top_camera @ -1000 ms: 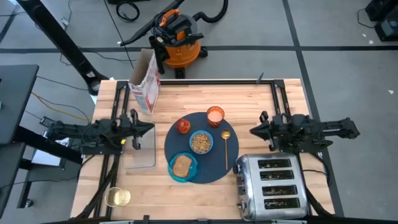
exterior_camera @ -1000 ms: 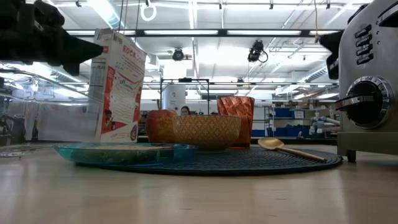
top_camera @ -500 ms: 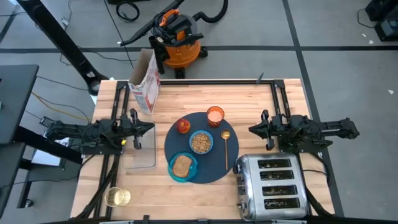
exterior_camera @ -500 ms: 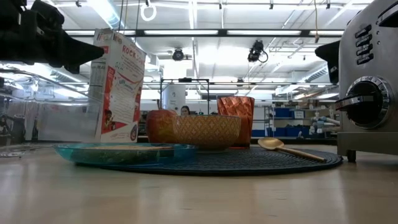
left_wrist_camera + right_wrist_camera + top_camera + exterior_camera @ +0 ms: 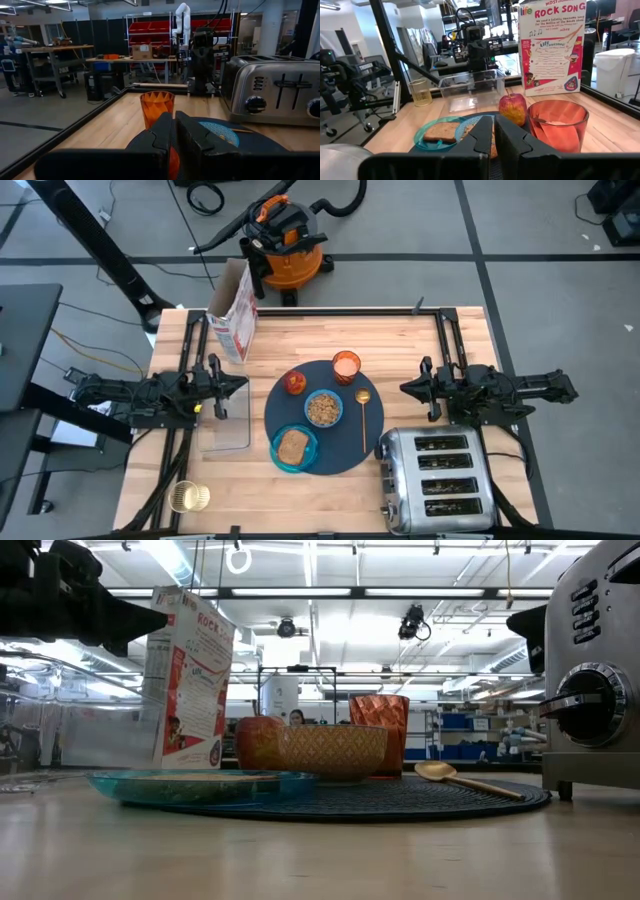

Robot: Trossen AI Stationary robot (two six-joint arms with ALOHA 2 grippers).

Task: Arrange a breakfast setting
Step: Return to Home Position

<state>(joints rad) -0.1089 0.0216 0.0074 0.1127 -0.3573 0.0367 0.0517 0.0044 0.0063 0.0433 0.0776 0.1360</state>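
The dark slate-blue round mat (image 5: pixel 345 452) lies at the table's middle. On it stand the light-blue bowl (image 5: pixel 323 409) with cereal, the teal dish (image 5: pixel 294 448) with a slice of toast, the copper-orange cup (image 5: pixel 346 366), the red apple (image 5: pixel 294 382) and the gold spoon (image 5: pixel 364 416). My left gripper (image 5: pixel 243 386) hovers left of the mat, shut and empty. My right gripper (image 5: pixel 405 389) hovers right of the mat, shut and empty. The left wrist view shows the cup (image 5: pixel 156 106). The right wrist view shows the apple (image 5: pixel 512 108), the cup (image 5: pixel 557 122) and the dish (image 5: pixel 436 135).
A steel toaster (image 5: pixel 437 479) stands at the near right, close under my right arm. A cereal box (image 5: pixel 232 312) stands at the far left. A clear plastic tray (image 5: pixel 225 429) lies left of the mat, and a gold wire basket stands at the near left corner.
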